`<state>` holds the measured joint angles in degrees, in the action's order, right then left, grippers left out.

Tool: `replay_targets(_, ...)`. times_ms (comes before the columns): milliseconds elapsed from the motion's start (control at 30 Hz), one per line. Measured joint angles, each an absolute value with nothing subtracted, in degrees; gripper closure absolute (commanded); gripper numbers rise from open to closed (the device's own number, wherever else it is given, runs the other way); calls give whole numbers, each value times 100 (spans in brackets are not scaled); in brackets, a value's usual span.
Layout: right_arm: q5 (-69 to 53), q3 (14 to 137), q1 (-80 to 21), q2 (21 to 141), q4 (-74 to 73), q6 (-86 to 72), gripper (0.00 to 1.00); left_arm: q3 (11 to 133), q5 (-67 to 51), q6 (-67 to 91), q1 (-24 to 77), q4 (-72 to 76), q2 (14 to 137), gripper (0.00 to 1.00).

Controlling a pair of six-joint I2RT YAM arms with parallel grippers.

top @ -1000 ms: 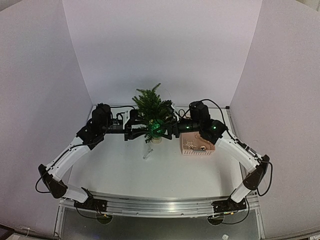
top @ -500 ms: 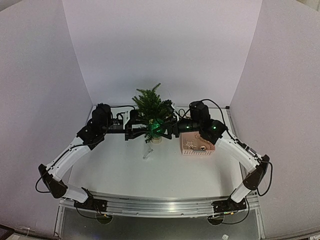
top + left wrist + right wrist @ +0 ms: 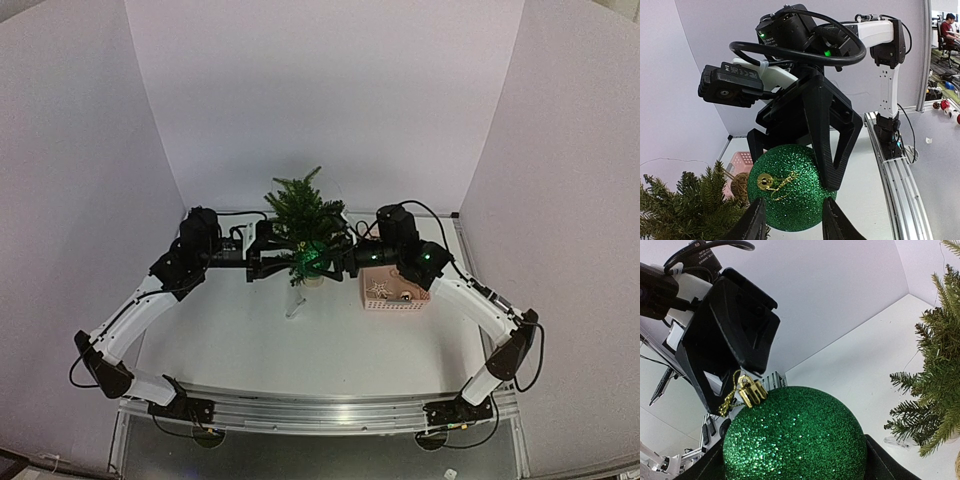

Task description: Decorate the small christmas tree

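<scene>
The small christmas tree [image 3: 300, 210] stands at the back middle of the table; its branches also show in the left wrist view [image 3: 695, 205] and the right wrist view [image 3: 935, 370]. In front of it my right gripper [image 3: 335, 262] is shut on a green glitter ball [image 3: 790, 190] with a gold cap [image 3: 751, 390] and a gold string. My left gripper [image 3: 793, 220] faces the cap side, open, its fingertips [image 3: 756, 220] standing either side of the ball's lower part. I cannot tell whether they touch it.
A pink basket [image 3: 392, 292] sits right of the tree, and a wicker ball [image 3: 740, 185] lies inside it. A small clear object [image 3: 294, 305] lies on the white table in front of the tree. Walls enclose the table on three sides.
The left jaws have narrowed a little around the ball. The left arm has shifted slightly left, away from the ball, and the right arm has hardly moved; the ball stays in the right gripper.
</scene>
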<state>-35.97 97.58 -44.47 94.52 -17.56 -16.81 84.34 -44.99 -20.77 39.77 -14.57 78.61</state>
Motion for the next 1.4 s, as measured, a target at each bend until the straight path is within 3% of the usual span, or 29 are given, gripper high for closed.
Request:
replay_targets(467,-3603,9734,-4447,9452,-1754,-1680,56,8494,-4444,-1922,3975,-1418,7891,74)
replay_targets(633,-3605,9734,-4447,9452,-1752,-1678,56,8519,-4393,-1936,3975,-1388,7911,81)
replay_targets(1400,-3693,9734,-4447,9452,-1734,-1656,56,8517,-4311,-2115,3975,-1393,7968,83)
